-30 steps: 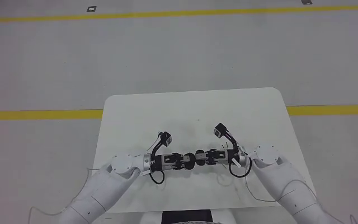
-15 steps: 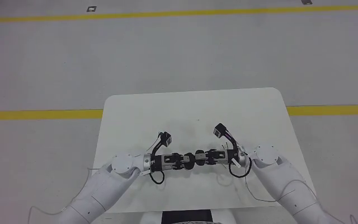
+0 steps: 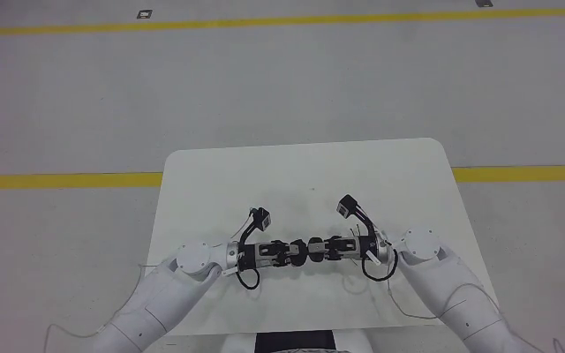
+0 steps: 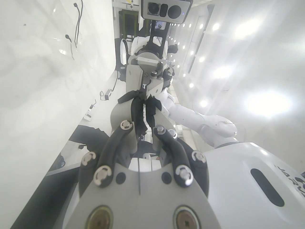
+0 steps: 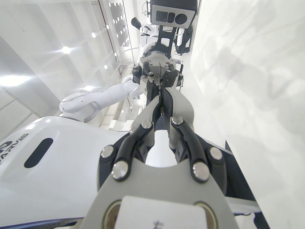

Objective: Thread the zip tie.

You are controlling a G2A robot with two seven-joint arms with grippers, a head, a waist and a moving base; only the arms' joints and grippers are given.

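Left hand (image 3: 300, 251) and right hand (image 3: 312, 250) pinched shut; tips meet above table (image 3: 397, 176).

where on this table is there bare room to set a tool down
Far half of the table beyond both arms, and its side strips; some loose ties lie on it. Crowded at the near middle, where left pincer meets right pincer.

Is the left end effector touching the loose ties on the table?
Apart. Left wrist view shows the loose ties lying well clear of the left end effector.
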